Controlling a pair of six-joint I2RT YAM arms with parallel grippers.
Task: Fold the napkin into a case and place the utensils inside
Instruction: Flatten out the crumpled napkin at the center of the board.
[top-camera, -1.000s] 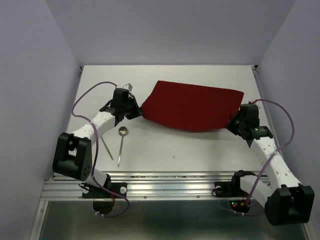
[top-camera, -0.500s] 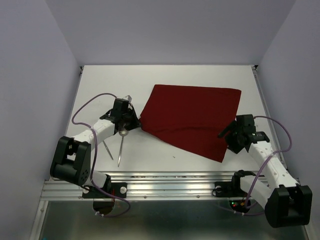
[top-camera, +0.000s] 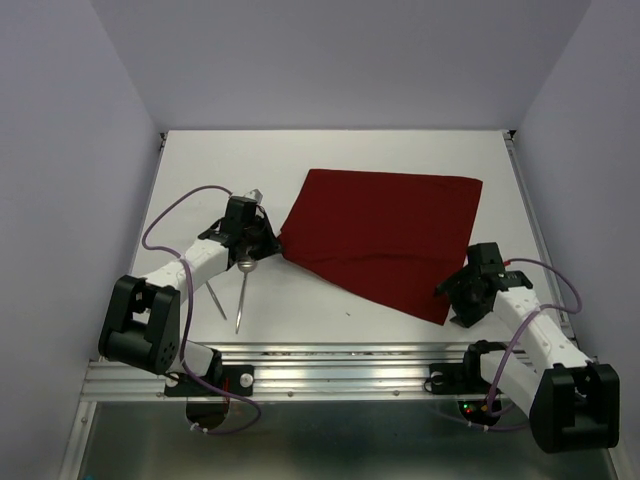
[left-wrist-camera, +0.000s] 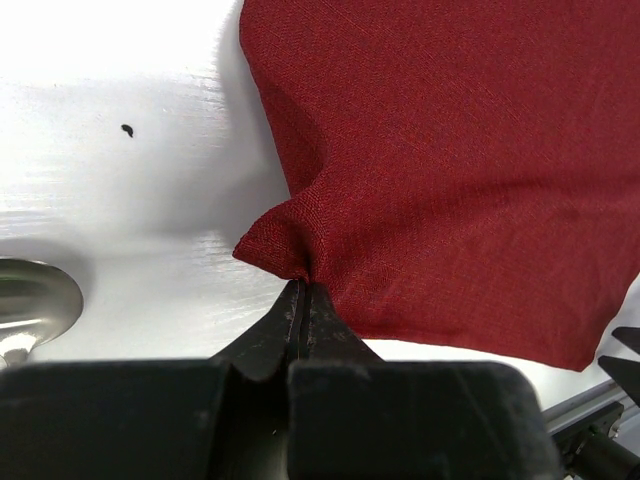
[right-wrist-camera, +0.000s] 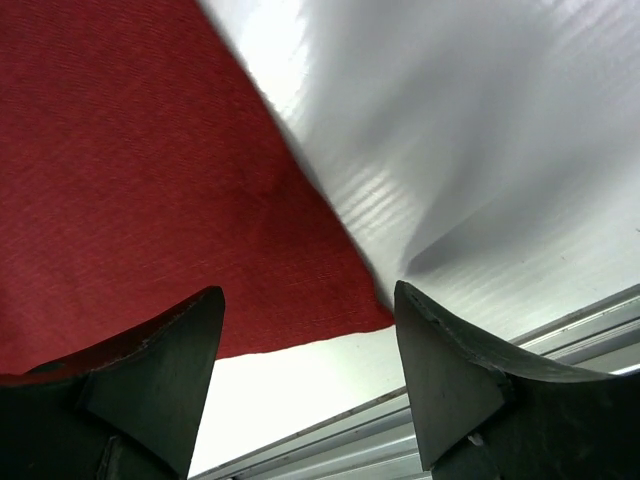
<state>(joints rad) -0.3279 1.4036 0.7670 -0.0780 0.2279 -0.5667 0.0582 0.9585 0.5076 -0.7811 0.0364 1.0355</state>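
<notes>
The left gripper (left-wrist-camera: 303, 283) is pinched tight on the bunched left corner of the maroon napkin (left-wrist-camera: 450, 170). The right gripper (right-wrist-camera: 307, 300) gapes wide above the napkin's near corner, holding nothing.

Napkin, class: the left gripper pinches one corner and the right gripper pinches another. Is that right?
Half right. The left gripper does pinch a corner of the napkin, but the right gripper is open over its corner, gripping nothing, as the right wrist view shows.

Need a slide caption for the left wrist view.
Left end effector shut on a pinched corner of the maroon napkin, spoon bowl at the frame's left edge.
</notes>
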